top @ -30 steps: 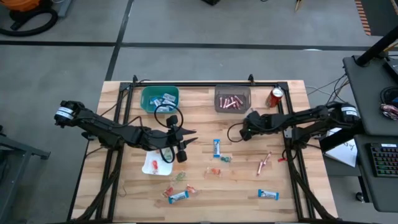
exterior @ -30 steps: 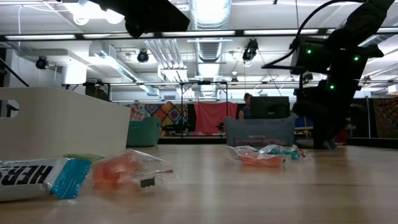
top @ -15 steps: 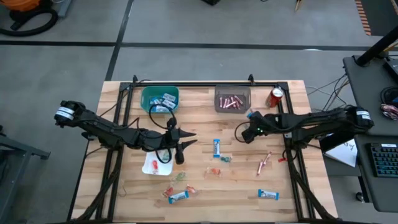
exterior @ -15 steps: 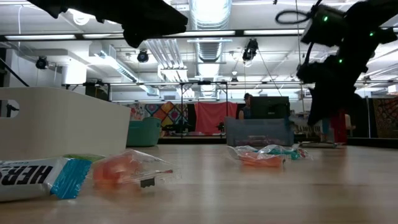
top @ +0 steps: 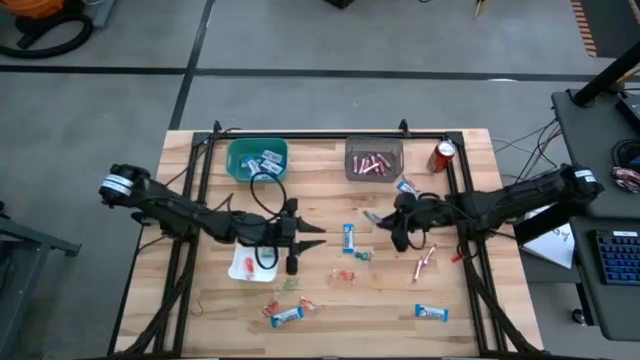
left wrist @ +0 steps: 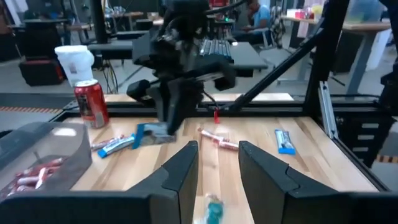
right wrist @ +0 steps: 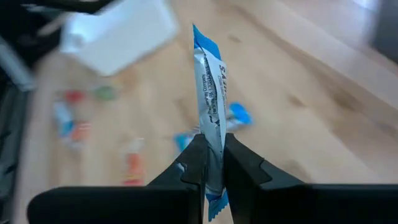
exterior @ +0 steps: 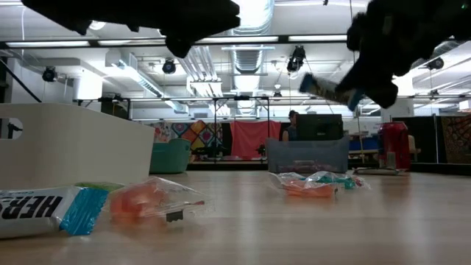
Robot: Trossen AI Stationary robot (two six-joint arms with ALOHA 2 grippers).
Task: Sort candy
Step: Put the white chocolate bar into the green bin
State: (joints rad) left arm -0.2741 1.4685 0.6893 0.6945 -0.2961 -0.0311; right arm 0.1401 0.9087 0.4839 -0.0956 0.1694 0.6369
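Your right gripper (right wrist: 211,163) is clamped on a blue-and-white mini bar (right wrist: 209,106), which stands up from between the fingers and is lifted off the table (top: 470,280); from above that gripper sits right of centre, just right of another blue bar (top: 348,237) lying flat. Rest of the candy is scattered: a pink stick (top: 424,262) to the right, small red and green pieces (top: 352,274) in the middle, a blue bar (top: 431,313) near the front right, another blue bar (top: 286,316) with small pieces at front centre. You also have a blue bar (top: 408,186) lying near the back, between the grey bin (top: 374,161) and the red soda can (top: 443,155). Grey bin holds pink sticks; teal bin (top: 258,158) holds blue-and-white bars. White tray (top: 244,265) left of centre has an orange piece in it. Your left gripper (left wrist: 217,163) hangs above the table beside that tray, fingers parted, nothing between them. Low view shows a wrapped bar (exterior: 40,211) and an orange piece (exterior: 143,199) close up on the wood.
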